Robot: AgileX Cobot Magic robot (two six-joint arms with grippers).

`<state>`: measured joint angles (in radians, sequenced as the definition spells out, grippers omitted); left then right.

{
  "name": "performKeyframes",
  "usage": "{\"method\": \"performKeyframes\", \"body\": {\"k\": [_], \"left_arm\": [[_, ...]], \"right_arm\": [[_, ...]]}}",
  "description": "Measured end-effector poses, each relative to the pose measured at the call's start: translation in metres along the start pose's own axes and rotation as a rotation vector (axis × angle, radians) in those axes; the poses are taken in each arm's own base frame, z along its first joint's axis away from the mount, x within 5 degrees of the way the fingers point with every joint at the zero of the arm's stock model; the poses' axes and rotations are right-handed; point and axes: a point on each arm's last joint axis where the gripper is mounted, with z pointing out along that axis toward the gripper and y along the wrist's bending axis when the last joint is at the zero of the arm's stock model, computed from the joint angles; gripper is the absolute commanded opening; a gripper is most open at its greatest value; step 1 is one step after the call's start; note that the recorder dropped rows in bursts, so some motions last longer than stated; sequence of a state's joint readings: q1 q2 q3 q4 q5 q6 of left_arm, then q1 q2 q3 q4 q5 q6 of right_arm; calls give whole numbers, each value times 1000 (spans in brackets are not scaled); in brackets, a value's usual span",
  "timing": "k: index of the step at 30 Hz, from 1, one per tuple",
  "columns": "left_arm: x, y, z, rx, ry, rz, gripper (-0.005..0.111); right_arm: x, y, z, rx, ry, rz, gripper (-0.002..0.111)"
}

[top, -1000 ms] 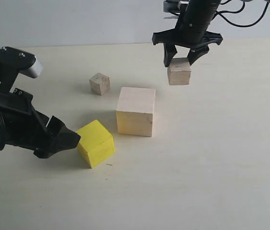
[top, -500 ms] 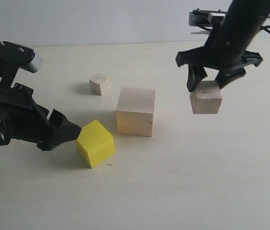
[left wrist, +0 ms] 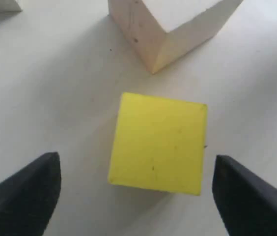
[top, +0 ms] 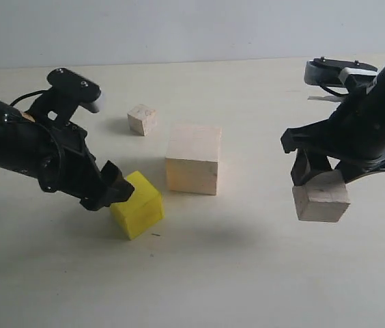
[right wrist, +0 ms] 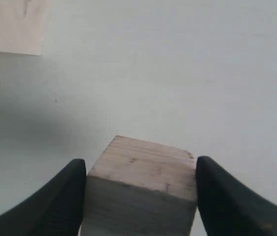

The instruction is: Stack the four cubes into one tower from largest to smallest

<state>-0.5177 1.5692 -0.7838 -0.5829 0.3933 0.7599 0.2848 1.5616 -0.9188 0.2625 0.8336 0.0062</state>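
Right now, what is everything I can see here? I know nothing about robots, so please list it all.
large wood cube: one, pale, middle of the table.
yellow cube: one, bright yellow, nearer the camera and left of the large wood cube, apart from it.
smallest wood cube: one, pale, farther back, left of the large wood cube.
small wood cube: one, pale, right side, held.
table: one, cream.
wall: one, grey, behind.
left gripper: one, black, open, hovering near the yellow cube.
right gripper: one, black, gripping the small wood cube.

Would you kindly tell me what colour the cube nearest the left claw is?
It is a bright yellow cube, clearest in the left wrist view.
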Motion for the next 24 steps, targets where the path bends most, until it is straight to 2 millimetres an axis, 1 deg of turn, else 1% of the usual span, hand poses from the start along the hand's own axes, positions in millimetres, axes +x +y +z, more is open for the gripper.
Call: {"method": "performKeyframes", "body": {"k": [5, 8, 10, 12, 14, 16, 18, 20, 22, 24], "left_arm": [[0, -12, 17, 35, 43, 94, 81], [2, -15, 26, 39, 59, 112, 81], [2, -13, 31, 26, 58, 113, 81], [3, -11, 36, 12, 56, 123, 81], [5, -10, 40, 11, 67, 131, 81], [5, -10, 41, 9, 67, 131, 81], [4, -10, 41, 5, 63, 131, 81], [4, -10, 41, 4, 62, 131, 81], [4, -10, 41, 4, 62, 133, 81], [4, -10, 41, 3, 61, 133, 81]], "right_arm": [[-1, 1, -1, -5, -24, -13, 0], [-6, 2, -1, -22, -76, -13, 0], [-11, 3, -2, -33, -133, -11, 0], [-14, 2, 3, -30, -140, -10, 0], [-16, 0, 16, -21, -114, -4, 0], [-18, -3, 32, -10, -78, 5, 0], [-20, -5, 41, -3, -60, 11, 0], [-20, -7, 48, 2, -47, 16, 0], [-20, -7, 50, 3, -45, 17, 0], [-20, -7, 50, 3, -44, 17, 5]]}}
